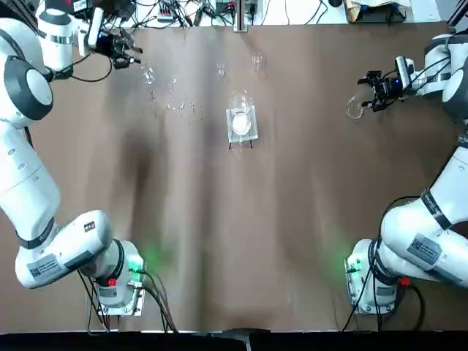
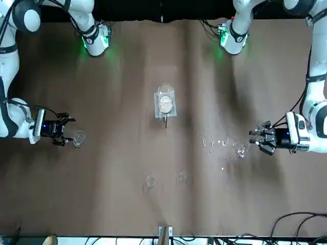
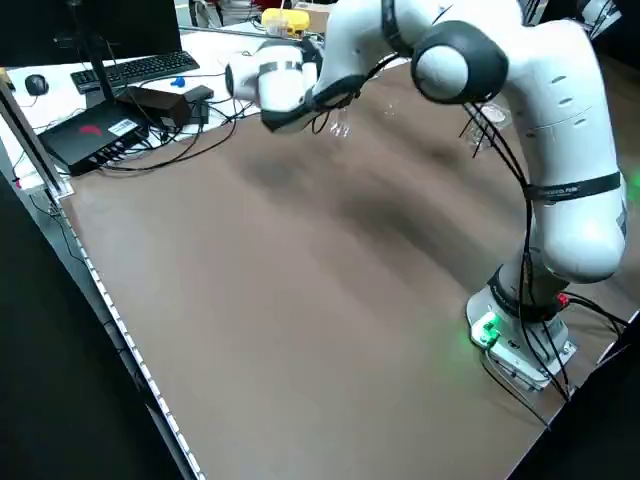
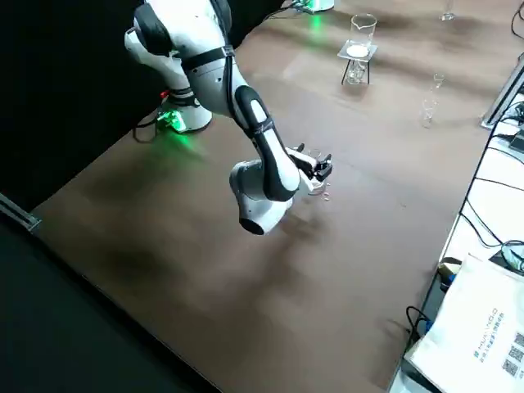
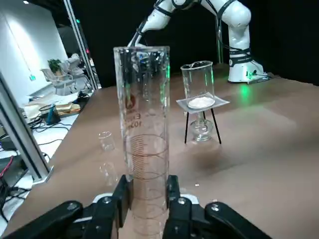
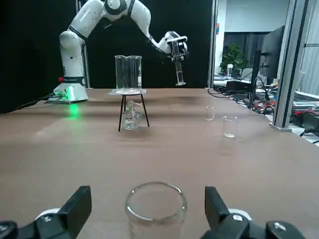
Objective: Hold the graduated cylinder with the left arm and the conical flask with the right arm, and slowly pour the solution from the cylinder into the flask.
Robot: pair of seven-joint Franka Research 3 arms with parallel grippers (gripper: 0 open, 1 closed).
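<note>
The graduated cylinder (image 5: 142,124) stands upright between my left gripper's fingers (image 5: 122,194), which are shut on its upper part. From overhead, the left gripper (image 1: 126,50) sits at the far left of the table with the cylinder (image 1: 148,73) beside it. At the far right, my right gripper (image 1: 369,91) is open around the conical flask (image 1: 355,110). In the right wrist view the flask's neck rim (image 6: 155,201) lies between the widely spread fingers (image 6: 75,209), untouched. The front view shows the flask (image 2: 78,138) resting on the table.
A clear square stand with a white disc and a beaker (image 1: 241,121) stands at the table's centre back. Two small glass vials (image 1: 221,71) (image 1: 257,61) stand behind it. Tiny glass specks (image 1: 175,102) lie scattered near the left gripper. Cables run along the far edge.
</note>
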